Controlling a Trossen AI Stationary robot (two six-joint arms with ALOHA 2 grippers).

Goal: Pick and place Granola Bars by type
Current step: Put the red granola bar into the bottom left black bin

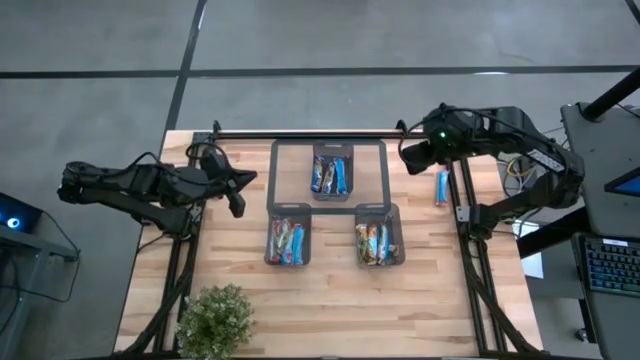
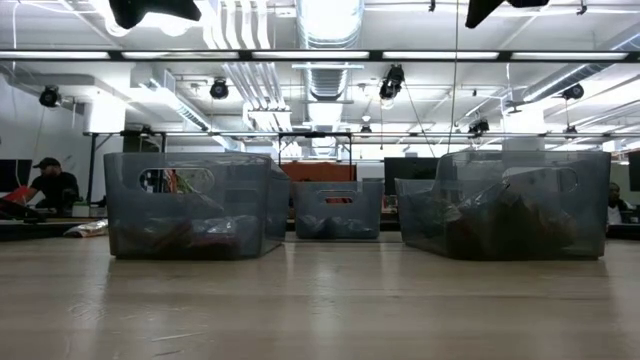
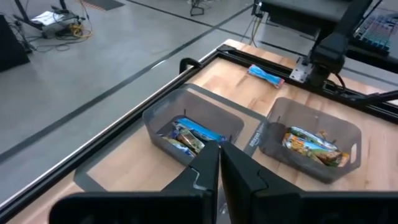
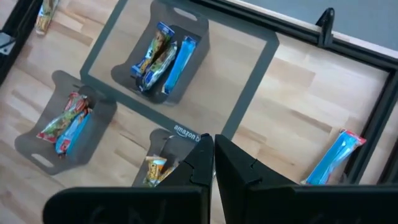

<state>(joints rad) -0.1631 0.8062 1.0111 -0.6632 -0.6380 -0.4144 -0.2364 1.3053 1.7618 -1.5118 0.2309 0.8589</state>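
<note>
Across the wooden table (image 1: 330,300) sit three mesh bins (image 1: 331,170) filled with Granola Bars (image 1: 286,240), one blue bar (image 1: 441,186) lying loose near the right edge, while the left gripper (image 1: 236,190) and right gripper (image 1: 410,153) hover clenched, empty.

I see three dark mesh bins (image 1: 331,196) on my pale wooden table (image 1: 330,300), a leafy green plant (image 1: 214,320) at its near edge.
</note>
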